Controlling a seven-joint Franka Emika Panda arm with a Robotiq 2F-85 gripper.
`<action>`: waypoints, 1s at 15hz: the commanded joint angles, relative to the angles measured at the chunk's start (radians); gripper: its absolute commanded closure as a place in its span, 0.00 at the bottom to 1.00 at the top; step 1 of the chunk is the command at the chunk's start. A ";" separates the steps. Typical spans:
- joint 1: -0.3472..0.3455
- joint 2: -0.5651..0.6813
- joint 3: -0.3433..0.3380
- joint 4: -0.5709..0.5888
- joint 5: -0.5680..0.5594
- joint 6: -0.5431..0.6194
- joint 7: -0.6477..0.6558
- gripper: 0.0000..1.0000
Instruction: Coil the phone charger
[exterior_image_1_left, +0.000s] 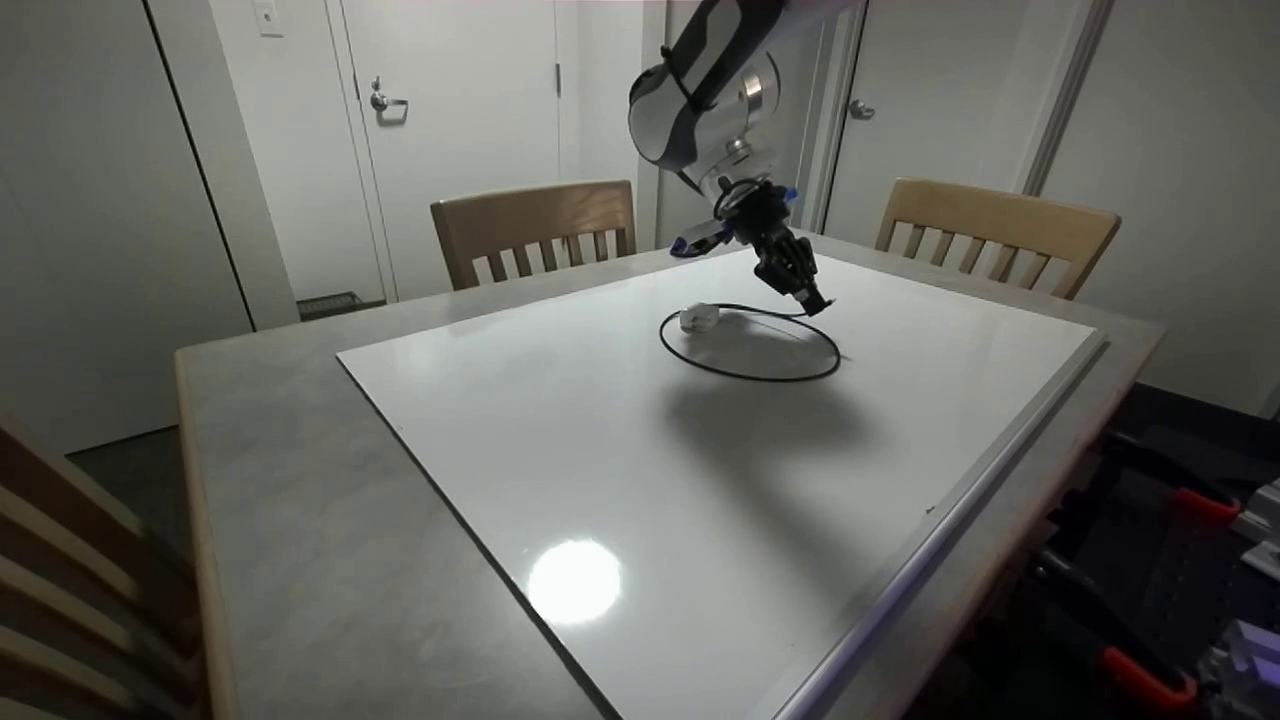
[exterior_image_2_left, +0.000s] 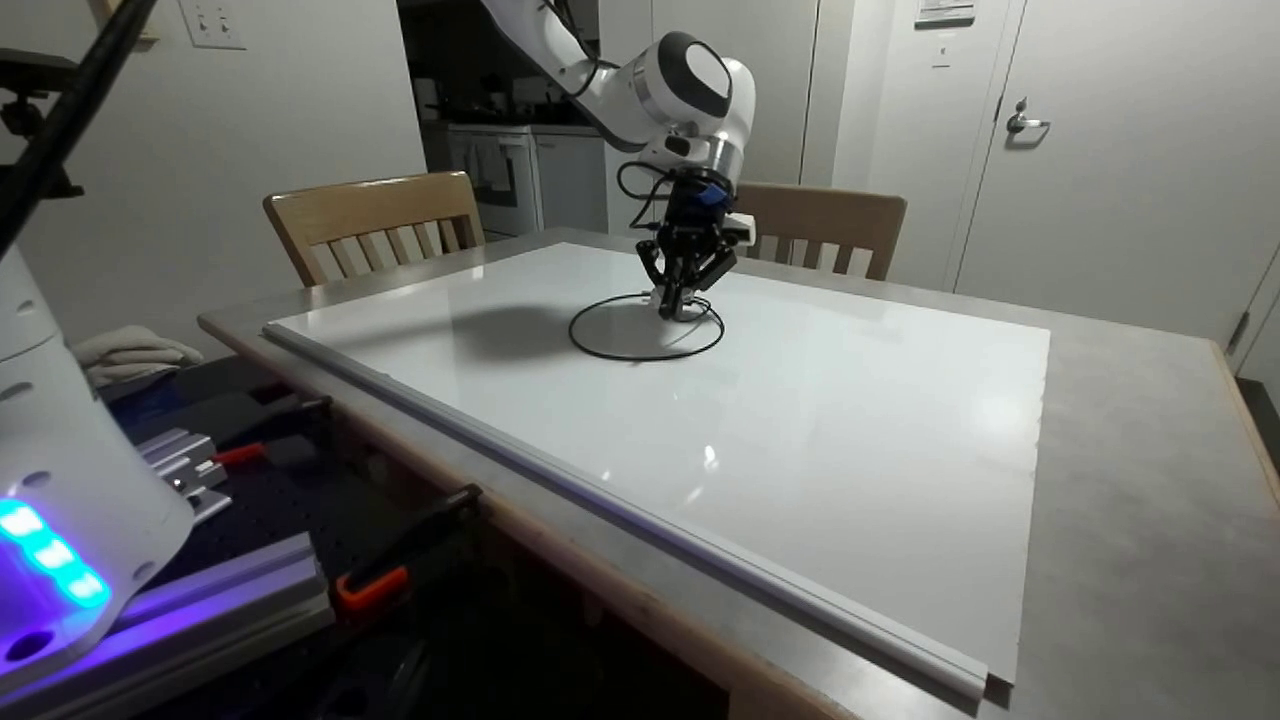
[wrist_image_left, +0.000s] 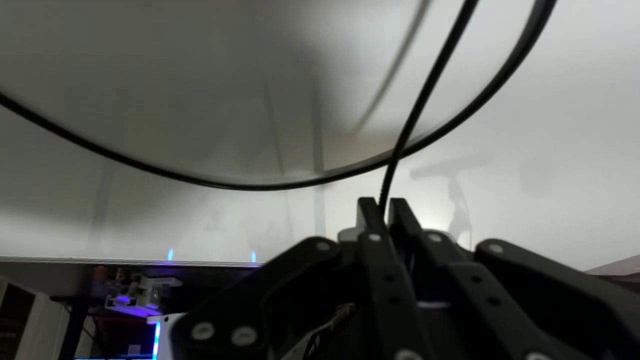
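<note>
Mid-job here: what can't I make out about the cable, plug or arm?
Black cable: held part hidden inside the closed gripper in the wrist view; can't tell whether an end is there.
Cable loop: cut off by the left and top edges in the wrist view.
White plug: face too small and blurred in an exterior view.
Arm: upper part cut off by the top edge in both exterior views.

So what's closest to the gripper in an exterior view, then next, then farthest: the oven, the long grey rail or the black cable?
1. Black cable: pinched in the gripper, as the wrist view shows.
2. Long grey rail: along the near edge of the white board.
3. Oven: in the background, upper left.
</note>
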 joint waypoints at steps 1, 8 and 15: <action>0.019 0.044 -0.057 0.010 0.070 -0.040 0.000 0.98; 0.013 0.058 -0.058 0.003 0.075 -0.018 0.000 0.53; -0.078 -0.084 0.101 -0.031 -0.097 0.069 0.024 0.05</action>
